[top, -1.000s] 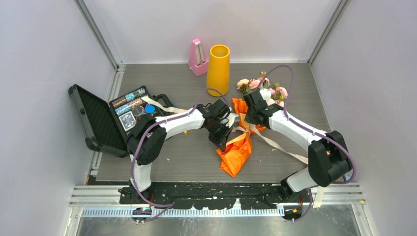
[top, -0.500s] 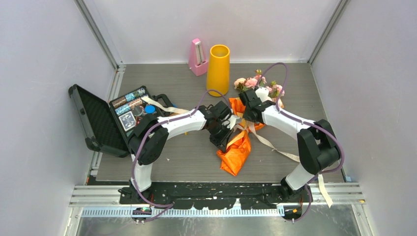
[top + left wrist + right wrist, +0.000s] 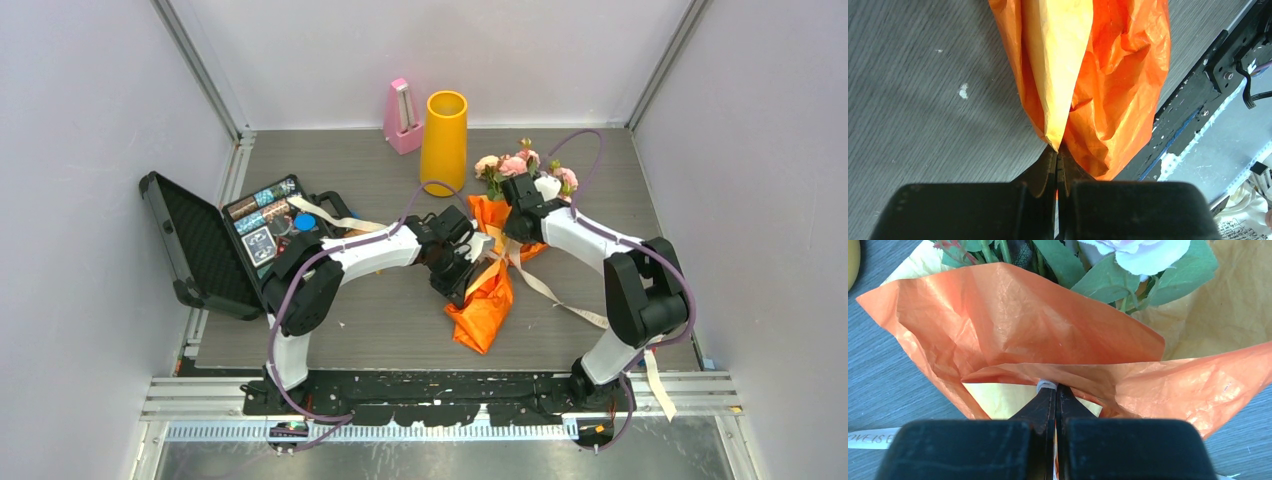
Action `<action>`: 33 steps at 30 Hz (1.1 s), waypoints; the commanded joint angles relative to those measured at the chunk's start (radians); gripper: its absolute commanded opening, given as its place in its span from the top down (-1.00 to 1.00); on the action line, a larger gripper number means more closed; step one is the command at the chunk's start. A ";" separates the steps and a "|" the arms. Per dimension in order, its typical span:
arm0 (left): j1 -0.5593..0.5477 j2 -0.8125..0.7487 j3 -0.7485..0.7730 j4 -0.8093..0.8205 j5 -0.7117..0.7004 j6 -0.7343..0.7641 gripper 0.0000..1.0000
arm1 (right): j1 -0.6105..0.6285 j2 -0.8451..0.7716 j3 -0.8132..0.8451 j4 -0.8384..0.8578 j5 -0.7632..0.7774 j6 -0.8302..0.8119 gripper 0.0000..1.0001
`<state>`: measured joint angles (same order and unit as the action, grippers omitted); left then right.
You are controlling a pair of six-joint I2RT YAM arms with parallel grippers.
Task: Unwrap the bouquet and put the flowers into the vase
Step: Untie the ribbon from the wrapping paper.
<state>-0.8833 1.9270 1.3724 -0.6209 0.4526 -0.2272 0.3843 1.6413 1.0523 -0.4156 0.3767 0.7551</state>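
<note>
Orange crinkled paper (image 3: 1113, 75) is what my left gripper has hold of. The bouquet (image 3: 487, 290) lies on the table (image 3: 380, 320) in front of the vase (image 3: 444, 130), a little to its right. My left gripper (image 3: 1057, 150) is pressed together on a fold of that paper at the end farther from the vase, with the pale yellow inner side showing right at the tips. My right gripper (image 3: 1055, 386) is pinched tight on the ribbon tied around the bouquet's middle, just below the leaves. The flowers (image 3: 520, 165) stick out of the wrap to the right of the vase, near it but apart. A beige ribbon (image 3: 560, 295) trails from the bouquet away from the vase. A pink metronome (image 3: 402, 115) stands just left of the vase, and an open black case (image 3: 200, 250) lies well to its left.
</note>
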 commanded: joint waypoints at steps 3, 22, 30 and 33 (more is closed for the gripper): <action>-0.023 0.008 0.017 -0.070 0.026 0.010 1.00 | -0.047 0.016 0.057 0.101 0.051 0.017 0.99; -0.026 -0.001 0.019 -0.077 0.011 0.015 1.00 | -0.024 -0.254 0.084 0.098 -0.105 -0.041 0.99; -0.028 -0.004 0.013 -0.079 0.006 0.017 1.00 | -0.018 -0.268 0.083 0.121 -0.128 -0.020 1.00; -0.029 -0.003 0.012 -0.080 0.004 0.019 1.00 | -0.016 -0.283 0.087 0.123 -0.121 -0.019 1.00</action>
<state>-0.8909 1.9270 1.3785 -0.6182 0.4374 -0.2249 0.3714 1.4181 1.0798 -0.4187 0.2169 0.7174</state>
